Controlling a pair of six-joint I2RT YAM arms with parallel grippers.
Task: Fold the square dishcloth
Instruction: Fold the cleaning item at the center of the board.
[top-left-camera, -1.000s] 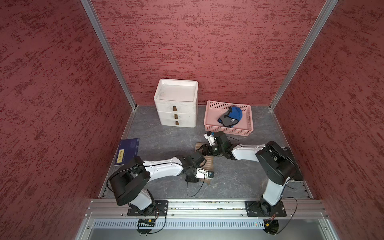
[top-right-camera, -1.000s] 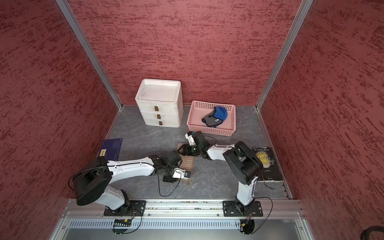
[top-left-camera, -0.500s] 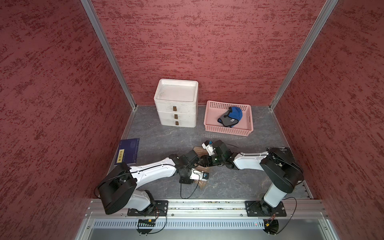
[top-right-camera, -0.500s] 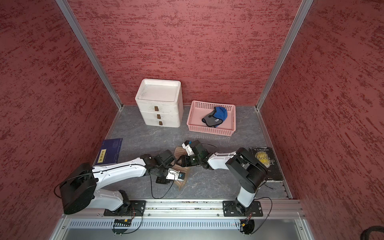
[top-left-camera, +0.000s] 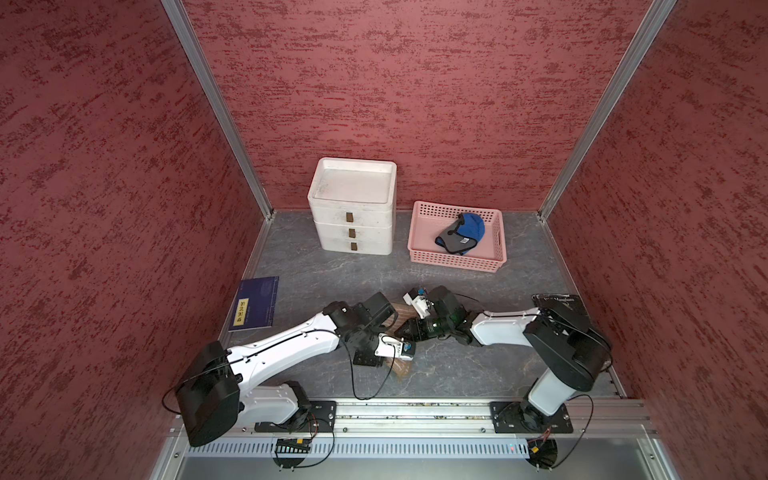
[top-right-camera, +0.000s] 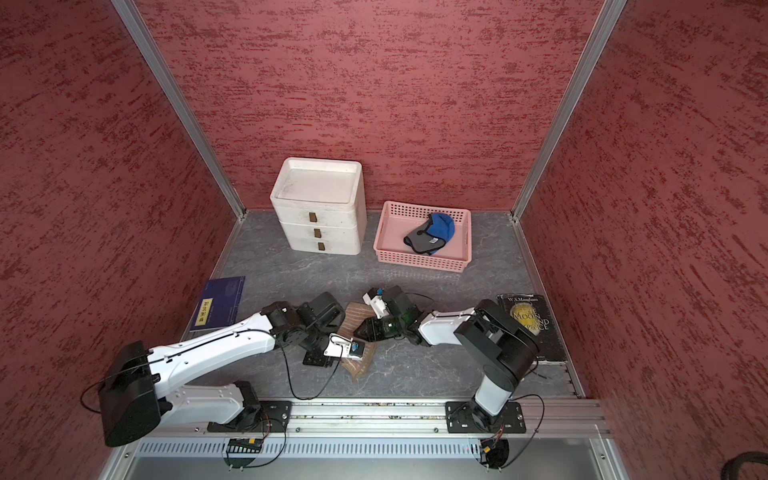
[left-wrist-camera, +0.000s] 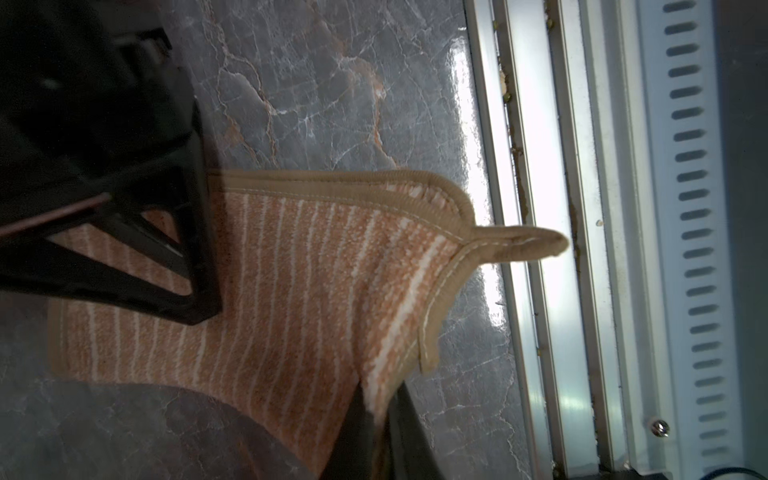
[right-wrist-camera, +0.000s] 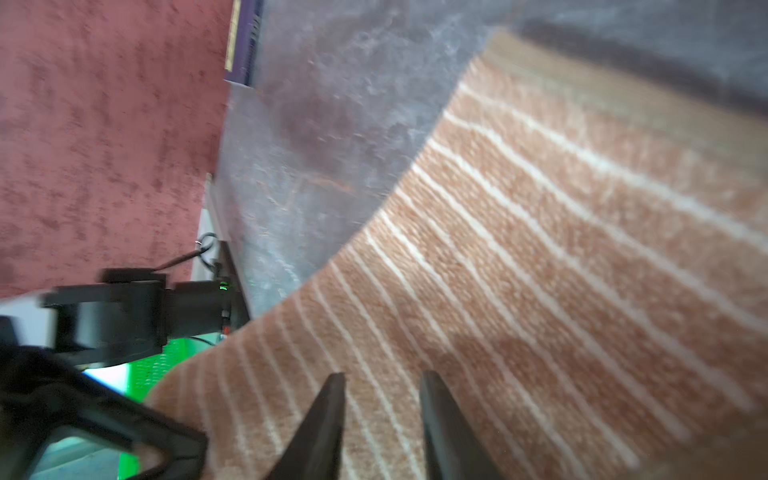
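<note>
Dishcloth (top-left-camera: 401, 368), brown with thin white stripes and a tan hem, lies mid-worktop (top-left-camera: 457, 374) towards the front edge, mostly hidden under both wrists in both top views; left gripper (left-wrist-camera: 378, 419) has its jaws clenched on one edge of the cloth, lifting that side into a ridge; hem corner with a loop (left-wrist-camera: 519, 245) points at the front rail; right gripper (right-wrist-camera: 382, 399) is tips-down on the cloth, jaws released with a gap, flat stripes showing between them; white drawer unit (top-left-camera: 353, 208) and pink basket (top-left-camera: 457, 262) holding a blue-grey cap (top-left-camera: 461, 235) stand at the back edge; blue book (top-left-camera: 255, 303) at the left edge, black book (top-right-camera: 532, 328) at the right edge.
</note>
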